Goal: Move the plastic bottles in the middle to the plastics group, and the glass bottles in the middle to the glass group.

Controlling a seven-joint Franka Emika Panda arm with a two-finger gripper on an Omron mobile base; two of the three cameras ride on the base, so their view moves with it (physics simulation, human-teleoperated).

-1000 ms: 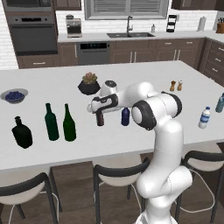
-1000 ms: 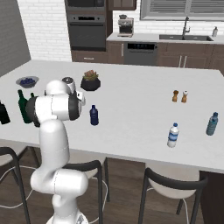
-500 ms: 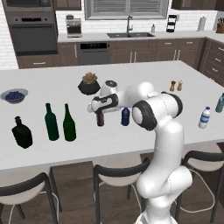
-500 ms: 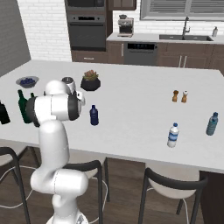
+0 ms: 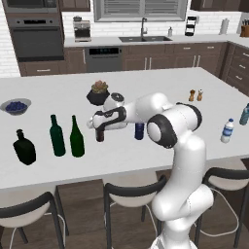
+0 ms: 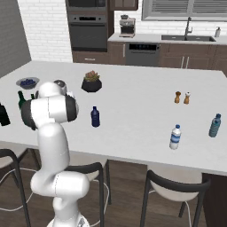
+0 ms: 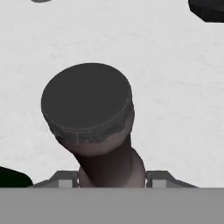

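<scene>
No legible text, brand, number or sign appears; the blue label on the clear water bottle (image 6: 175, 137) is too small to read.

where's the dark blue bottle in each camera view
Left base view: dark blue bottle at centre, partly hidden behind the white arm, right of the pincer.
Right base view: standing apart on the counter, left of centre.
Hand view: not in it.
Shared landmark: the potted plant stands behind the bottle.
</scene>
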